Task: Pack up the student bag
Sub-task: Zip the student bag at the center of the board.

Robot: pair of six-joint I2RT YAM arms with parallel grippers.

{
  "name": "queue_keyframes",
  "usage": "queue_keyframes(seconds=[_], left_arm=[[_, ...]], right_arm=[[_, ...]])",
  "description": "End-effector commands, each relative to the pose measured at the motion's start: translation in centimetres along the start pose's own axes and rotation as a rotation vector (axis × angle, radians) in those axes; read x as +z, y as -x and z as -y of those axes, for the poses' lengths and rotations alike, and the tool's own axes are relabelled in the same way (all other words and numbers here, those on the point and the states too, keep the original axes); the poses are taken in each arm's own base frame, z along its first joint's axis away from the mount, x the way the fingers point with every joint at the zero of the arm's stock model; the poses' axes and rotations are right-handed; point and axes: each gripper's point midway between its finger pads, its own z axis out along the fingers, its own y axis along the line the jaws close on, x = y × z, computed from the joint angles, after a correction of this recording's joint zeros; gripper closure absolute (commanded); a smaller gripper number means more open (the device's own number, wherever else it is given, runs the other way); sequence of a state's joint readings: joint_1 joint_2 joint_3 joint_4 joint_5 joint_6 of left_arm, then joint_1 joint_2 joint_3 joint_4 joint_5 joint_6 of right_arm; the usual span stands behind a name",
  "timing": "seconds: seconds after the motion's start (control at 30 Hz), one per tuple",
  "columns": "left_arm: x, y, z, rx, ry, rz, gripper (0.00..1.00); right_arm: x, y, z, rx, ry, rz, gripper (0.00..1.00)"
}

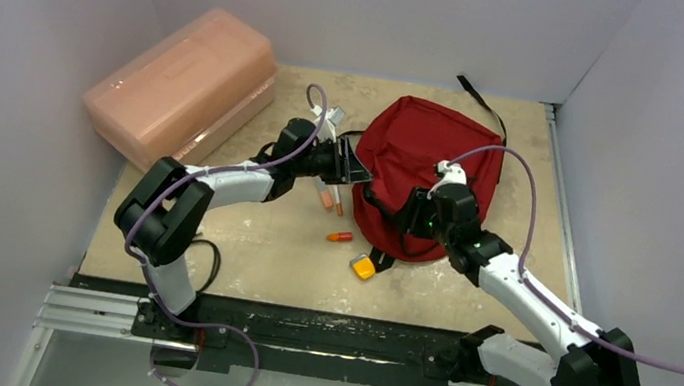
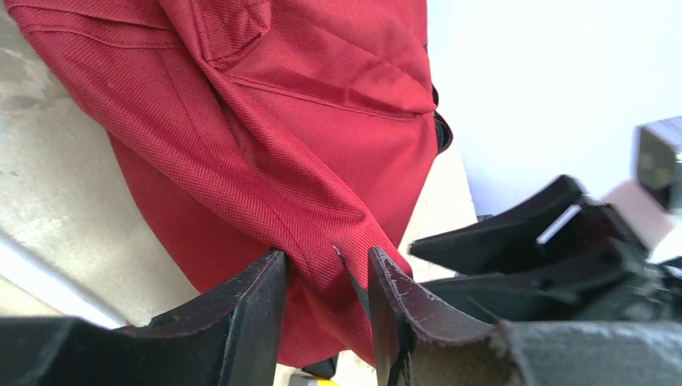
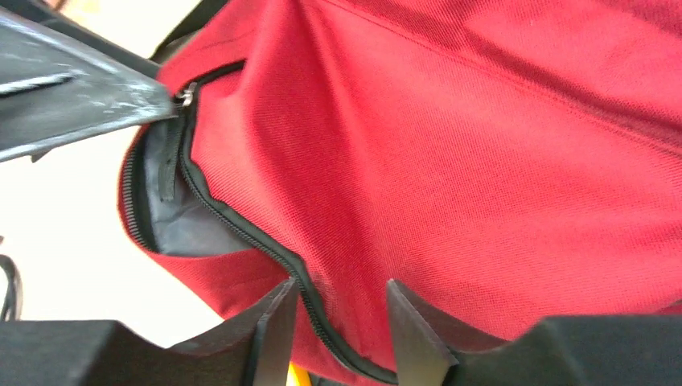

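1. Top view: the student bag (image 1: 430,150) lies on the surface (image 1: 249,251), right of centre and toward the back. A pink box (image 1: 186,90) sits far left. The left pincer (image 1: 358,170) is at the bag's left edge and the right pincer (image 1: 403,214) at its near side. An orange piece (image 1: 339,237) and a yellow piece (image 1: 364,267) lie just in front of the bag.
2. Left wrist: the left pincer (image 2: 327,273) has its jaws apart, with a fold of the bag's red cloth (image 2: 281,145) in the gap.
3. Right wrist: the right pincer (image 3: 342,310) has its jaws apart, straddling the black zip (image 3: 233,225). The opening gapes at left, showing dark lining (image 3: 173,217). A finger (image 3: 72,88) of the other pincer sits at the zip pull (image 3: 185,98).
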State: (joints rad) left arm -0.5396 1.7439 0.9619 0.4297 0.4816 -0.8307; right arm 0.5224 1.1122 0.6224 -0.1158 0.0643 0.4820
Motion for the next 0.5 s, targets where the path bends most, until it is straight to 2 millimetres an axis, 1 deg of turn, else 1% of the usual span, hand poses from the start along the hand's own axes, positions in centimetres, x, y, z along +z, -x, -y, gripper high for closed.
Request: queue_keyframes(seconds=[0.0, 0.07, 0.13, 0.17, 0.23, 0.3, 0.37, 0.4, 0.47], left_arm=[[-0.1, 1.2, -0.4, 0.056, 0.051, 0.003, 0.64], [-0.1, 1.0, -0.3, 0.052, 0.035, -0.003, 0.70], [-0.2, 0.7, 0.0, 0.044, 0.010, -0.005, 0.73], [-0.2, 0.6, 0.1, 0.041, -0.001, -0.006, 0.75], [-0.1, 0.5, 0.2, 0.038, -0.006, -0.009, 0.76], [-0.1, 0.5, 0.1, 0.032, -0.007, -0.012, 0.78], [-0.1, 0.4, 0.3, 0.024, -0.020, -0.012, 0.79], [-0.1, 0.4, 0.5, 0.020, -0.028, -0.013, 0.80], [-0.1, 0.3, 0.8, 0.011, -0.044, -0.011, 0.80]], right_arm=[[-3.2, 4.4, -3.0, -0.023, 0.081, 0.080, 0.47], [-4.3, 5.6, -4.4, -0.013, 0.123, 0.098, 0.40], [-4.8, 6.2, -7.0, 0.038, 0.239, 0.091, 0.37], [-4.8, 6.4, -8.5, 0.071, 0.309, 0.078, 0.37], [-4.0, 6.4, -11.2, 0.145, 0.435, 0.034, 0.39], [-2.8, 6.7, -12.2, 0.231, 0.461, 0.008, 0.45], [-1.8, 6.7, -12.8, 0.310, 0.505, -0.033, 0.47], [-1.5, 6.4, -13.1, 0.354, 0.530, -0.058, 0.48], [-0.6, 5.6, -13.0, 0.437, 0.547, -0.099, 0.51]])
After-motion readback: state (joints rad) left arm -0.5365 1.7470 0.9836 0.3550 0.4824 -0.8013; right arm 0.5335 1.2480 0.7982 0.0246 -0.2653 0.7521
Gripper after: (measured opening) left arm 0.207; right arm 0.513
